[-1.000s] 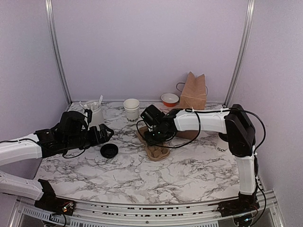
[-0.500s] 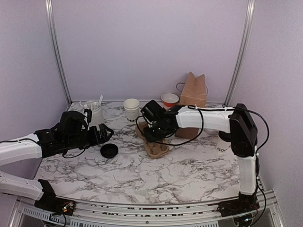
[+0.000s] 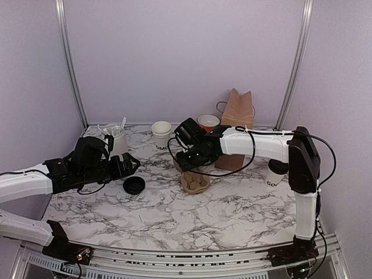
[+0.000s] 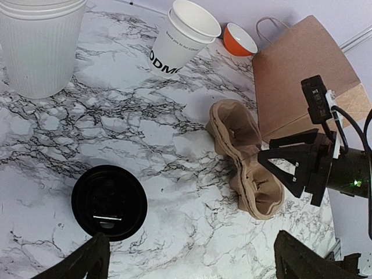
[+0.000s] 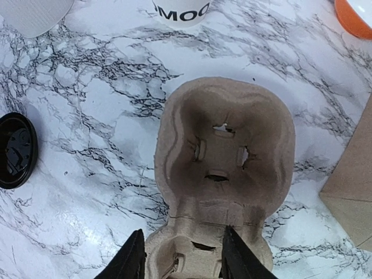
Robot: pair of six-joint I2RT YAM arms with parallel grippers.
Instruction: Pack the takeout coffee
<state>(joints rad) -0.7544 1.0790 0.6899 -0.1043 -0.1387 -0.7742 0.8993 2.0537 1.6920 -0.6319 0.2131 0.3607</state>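
Observation:
The takeout coffee (image 3: 275, 173), a white cup with dark lettering and a black lid, stands at the right of the table, partly behind my right arm. It does not show in either wrist view. My right gripper (image 3: 189, 165) (image 5: 181, 258) hangs over a brown pulp cup carrier (image 3: 195, 180) (image 5: 224, 157) that lies on the marble, jaws apart astride its near well. My left gripper (image 3: 129, 165) (image 4: 192, 261) is open wide and empty, well above the table, with a loose black lid (image 3: 134, 185) (image 4: 108, 201) lying beyond its fingers.
A lidless white cup (image 3: 161, 133) (image 4: 183, 38) and a ribbed white utensil holder (image 3: 116, 140) (image 4: 38, 49) stand at the back left. An orange bowl (image 3: 208, 122) and a brown paper bag (image 3: 237, 113) (image 4: 302, 75) stand at the back right.
My right gripper's jaws have widened around the cup carrier, which has shifted slightly. The right arm's elbow has swung right. The left arm has not moved.

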